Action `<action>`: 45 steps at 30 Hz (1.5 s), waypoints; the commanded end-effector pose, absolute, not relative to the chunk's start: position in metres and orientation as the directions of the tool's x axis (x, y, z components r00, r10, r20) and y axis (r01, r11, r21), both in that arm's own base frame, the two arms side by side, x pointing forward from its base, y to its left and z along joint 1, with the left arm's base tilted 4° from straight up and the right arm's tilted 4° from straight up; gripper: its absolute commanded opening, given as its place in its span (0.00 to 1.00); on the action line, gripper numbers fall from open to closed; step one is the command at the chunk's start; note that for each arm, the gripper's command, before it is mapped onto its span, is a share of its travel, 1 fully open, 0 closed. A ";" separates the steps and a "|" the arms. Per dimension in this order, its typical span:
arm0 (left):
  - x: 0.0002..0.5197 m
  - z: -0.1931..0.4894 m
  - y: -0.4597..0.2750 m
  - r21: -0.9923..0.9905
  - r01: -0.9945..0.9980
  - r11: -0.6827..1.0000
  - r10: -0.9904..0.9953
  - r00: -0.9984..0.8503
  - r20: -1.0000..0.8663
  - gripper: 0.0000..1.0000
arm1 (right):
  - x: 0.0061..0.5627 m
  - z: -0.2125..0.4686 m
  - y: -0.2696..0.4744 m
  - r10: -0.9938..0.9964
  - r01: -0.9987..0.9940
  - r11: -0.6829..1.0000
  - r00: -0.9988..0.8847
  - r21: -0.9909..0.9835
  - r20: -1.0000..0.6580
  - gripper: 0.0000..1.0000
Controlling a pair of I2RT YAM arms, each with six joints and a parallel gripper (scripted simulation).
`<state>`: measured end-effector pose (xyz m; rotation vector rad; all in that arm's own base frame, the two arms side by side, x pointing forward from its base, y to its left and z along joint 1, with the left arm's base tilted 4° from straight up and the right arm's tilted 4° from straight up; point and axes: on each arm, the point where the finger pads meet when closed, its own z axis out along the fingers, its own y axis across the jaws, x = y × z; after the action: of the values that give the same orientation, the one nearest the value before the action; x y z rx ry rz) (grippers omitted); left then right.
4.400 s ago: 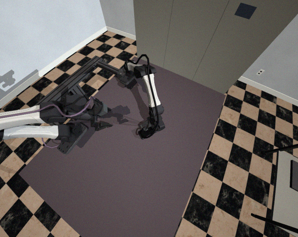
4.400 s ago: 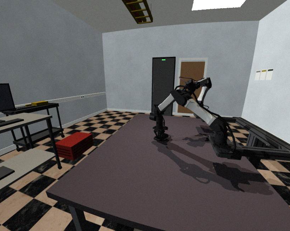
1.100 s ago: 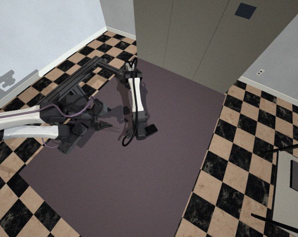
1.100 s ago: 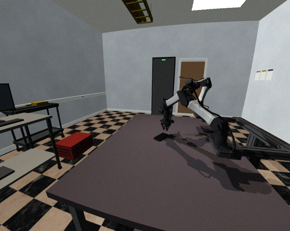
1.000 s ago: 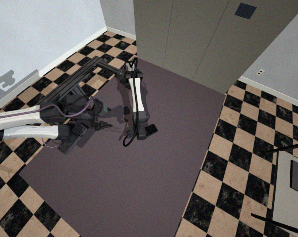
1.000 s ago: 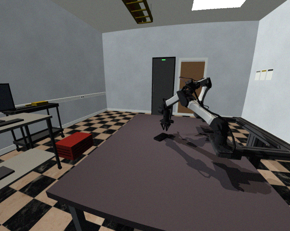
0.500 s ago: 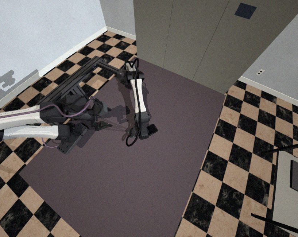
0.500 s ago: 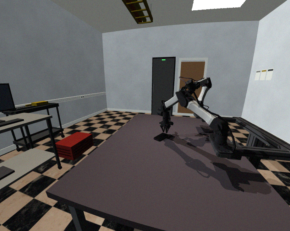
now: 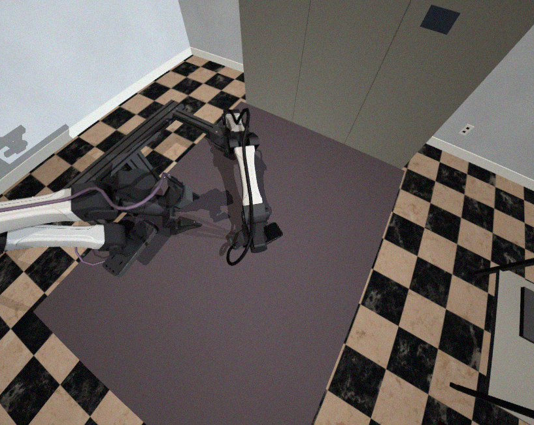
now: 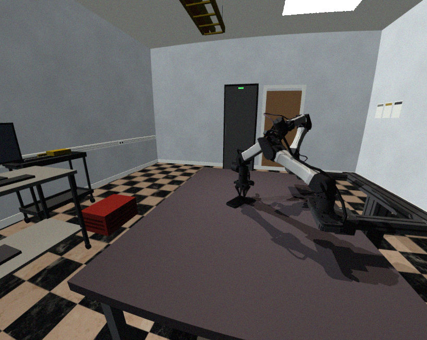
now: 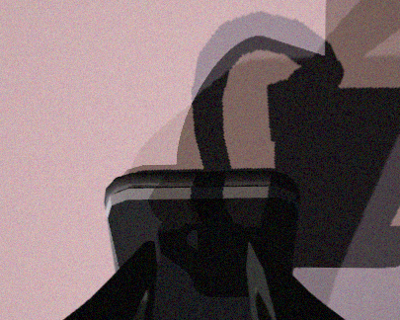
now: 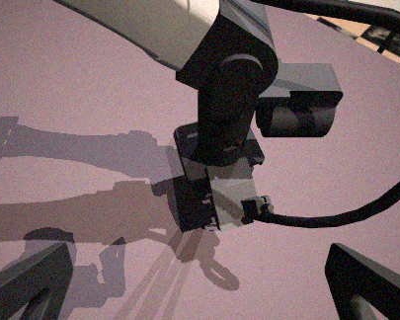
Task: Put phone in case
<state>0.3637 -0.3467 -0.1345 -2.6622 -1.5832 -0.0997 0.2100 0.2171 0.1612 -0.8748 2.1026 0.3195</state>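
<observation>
table [image 9: 239, 320] [image 10: 220, 256]: plum-brown | floor [image 9: 422, 306] [image 10: 48, 292]: black-and-tan checkered | box [image 10: 111, 210]: red | door [image 10: 240, 127]: dark grey

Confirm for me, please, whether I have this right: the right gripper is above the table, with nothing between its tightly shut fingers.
Not quite: the fingers are wide open, as the right wrist view shows. The right gripper is above the table, with nothing between them.
</observation>
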 end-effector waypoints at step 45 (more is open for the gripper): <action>0.365 -0.126 -0.352 -0.005 0.885 -0.466 0.882 0.465 0.079 0.35 | 0.211 0.169 0.222 -0.460 -0.691 0.719 -0.396 -0.072 -0.795 1.00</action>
<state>0.3684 -0.3514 -0.1310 -2.6697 -1.5948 -0.1051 0.2100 0.2171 0.1612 -0.8748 2.1026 0.3195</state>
